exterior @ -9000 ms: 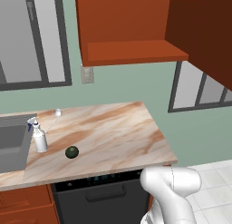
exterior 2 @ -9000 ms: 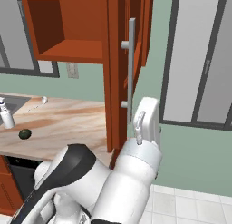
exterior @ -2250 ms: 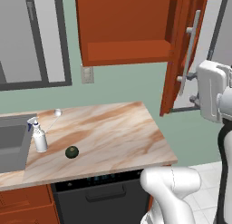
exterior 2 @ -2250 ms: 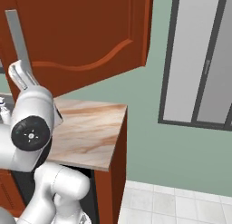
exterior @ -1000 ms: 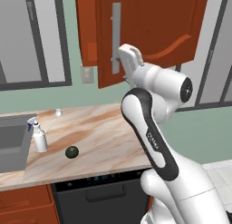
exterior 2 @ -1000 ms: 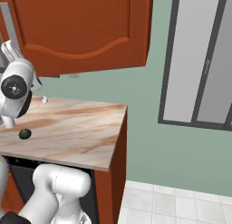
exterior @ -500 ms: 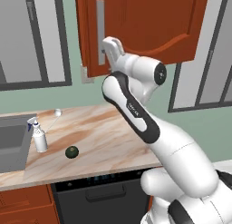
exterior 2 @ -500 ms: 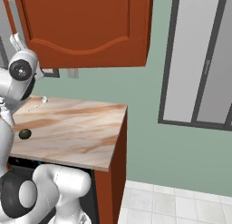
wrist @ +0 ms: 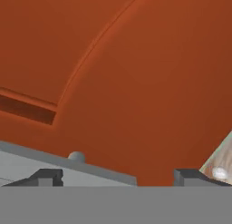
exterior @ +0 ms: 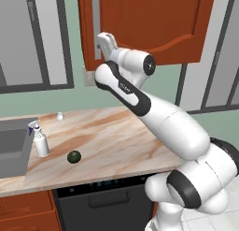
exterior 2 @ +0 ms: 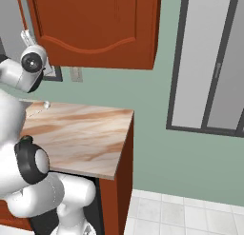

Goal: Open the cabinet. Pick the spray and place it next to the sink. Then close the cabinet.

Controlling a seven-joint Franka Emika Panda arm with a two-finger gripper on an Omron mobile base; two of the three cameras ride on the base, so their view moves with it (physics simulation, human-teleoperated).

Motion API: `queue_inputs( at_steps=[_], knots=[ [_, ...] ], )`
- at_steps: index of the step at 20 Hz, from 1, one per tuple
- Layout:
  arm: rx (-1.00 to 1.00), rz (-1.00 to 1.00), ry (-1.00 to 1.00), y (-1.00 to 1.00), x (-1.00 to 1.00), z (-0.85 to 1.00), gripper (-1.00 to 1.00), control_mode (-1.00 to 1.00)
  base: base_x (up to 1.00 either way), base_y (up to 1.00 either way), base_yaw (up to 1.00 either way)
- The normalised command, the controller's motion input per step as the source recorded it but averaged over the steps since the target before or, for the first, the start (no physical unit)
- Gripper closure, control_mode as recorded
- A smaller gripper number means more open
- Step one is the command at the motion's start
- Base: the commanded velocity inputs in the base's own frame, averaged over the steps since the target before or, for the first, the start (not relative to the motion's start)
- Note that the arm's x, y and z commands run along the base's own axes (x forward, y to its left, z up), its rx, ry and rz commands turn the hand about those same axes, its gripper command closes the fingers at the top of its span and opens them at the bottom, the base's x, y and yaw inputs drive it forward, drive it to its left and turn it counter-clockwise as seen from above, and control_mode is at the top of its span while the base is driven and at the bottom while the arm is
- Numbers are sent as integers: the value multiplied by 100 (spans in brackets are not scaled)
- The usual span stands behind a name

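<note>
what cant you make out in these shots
- Inside of the cabinet: hidden by its door, all views.
- Most of the sink: cut off by the left edge, left base view.
- Spray label: too small.
- Whether the fingers touch the handle: bottom edge, hand view.

A home kitchen: a marble-patterned counter [exterior: 107,141] carries a grey sink [exterior: 11,148] at 9 o'clock, a red-brown wall cabinet [exterior: 149,24] hangs above, a black built-in appliance [exterior: 102,204] sits below.
</note>
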Motion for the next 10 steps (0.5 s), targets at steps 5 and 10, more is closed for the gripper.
queue_inputs(
  at_steps=[5, 10],
  knots=[
    [0, -1, 0, 6, 65, 0, -100, -100, 0, 0, 0],
    [0, -4, 0, 3, 65, -3, -100, -100, 0, 0, 0]
  ],
)
